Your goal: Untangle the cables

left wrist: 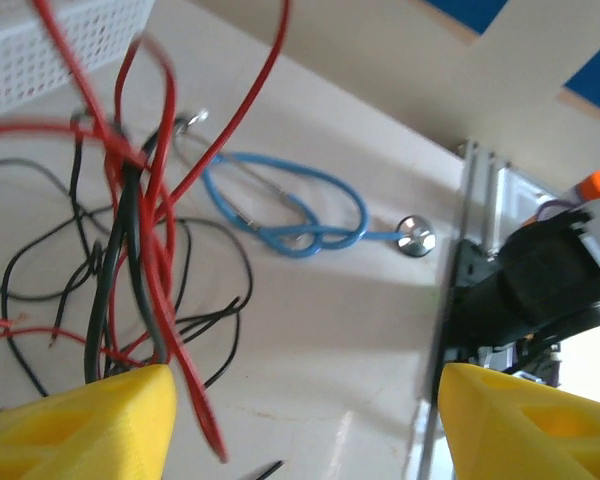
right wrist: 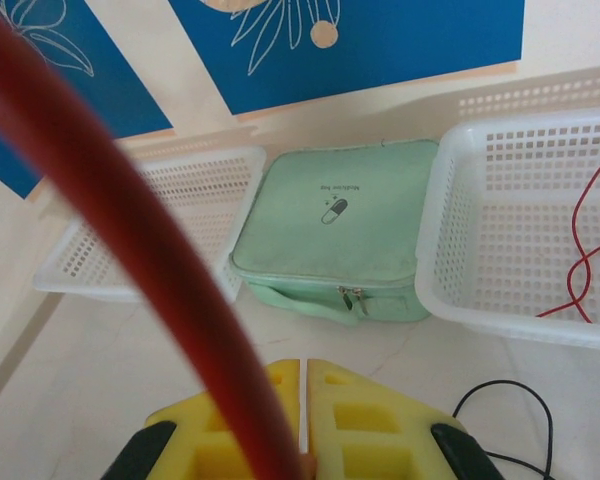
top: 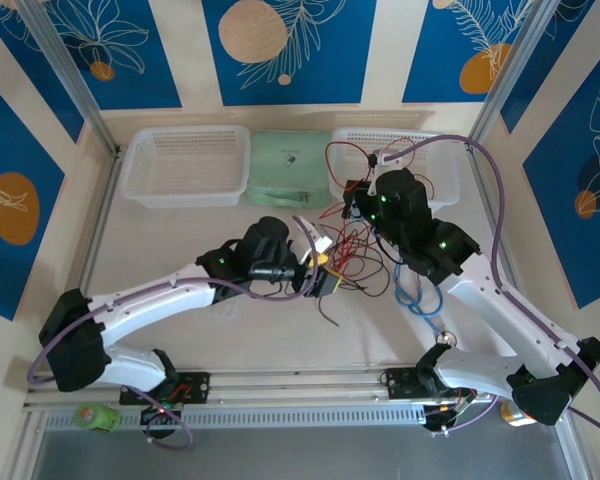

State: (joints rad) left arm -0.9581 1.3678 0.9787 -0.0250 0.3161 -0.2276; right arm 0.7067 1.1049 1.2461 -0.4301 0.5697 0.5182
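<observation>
Dangling cables [top: 352,255]: red and black strands in a loose bunch over the middle of the desk [top: 210,330], between the two arms. Several ends trail on the desk.
Left jaws: released. The yellow fingers [left wrist: 90,420] stand wide apart. In the left wrist view the bunch [left wrist: 130,250] hangs just beside the finger on the left and is not pinched.
Right jaws: clenched. The yellow fingers [right wrist: 370,410] are pressed together, and a red cable [right wrist: 130,200] runs down to their seam and is gripped there.
Right basket [top: 455,175]: white, at the far edge of the desk. A thin red strand [right wrist: 580,250] lies inside it.
Left basket [top: 185,165]: white, at the far edge, well apart from the bunch.
Pouch [top: 290,170]: pale green, zipped, lying between the two baskets and touching both.
Stethoscope [top: 420,295]: light blue, coiled flat on the desk just beside the bunch, on the right arm's side. Its metal disc [left wrist: 416,237] lies near the rail.
</observation>
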